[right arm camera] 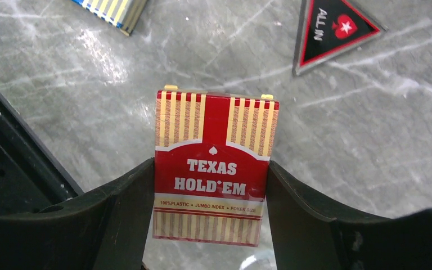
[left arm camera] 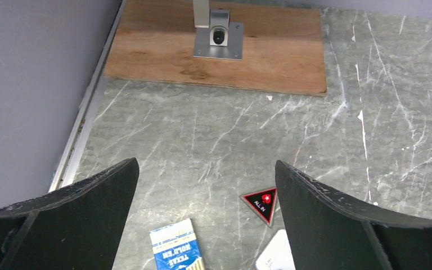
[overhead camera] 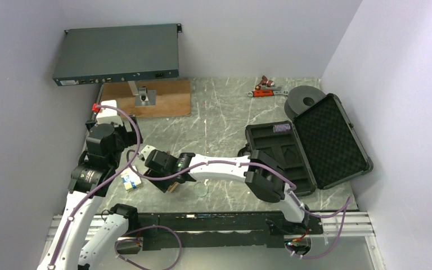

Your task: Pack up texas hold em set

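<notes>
The black foam-lined case lies open at the right, with the purple chip stack in its base. My right gripper is shut on the red card box, holding it over the table left of the case. The clear disc lies just beside it. The blue-white card box and the red triangle lie flat below my left gripper, which is wide open, empty and above the table. The blue disc is not in sight.
A wooden board with a metal mount and a dark rack unit are at the back left. The black spool and red-handled tool lie behind the case. A black rail runs along the near edge.
</notes>
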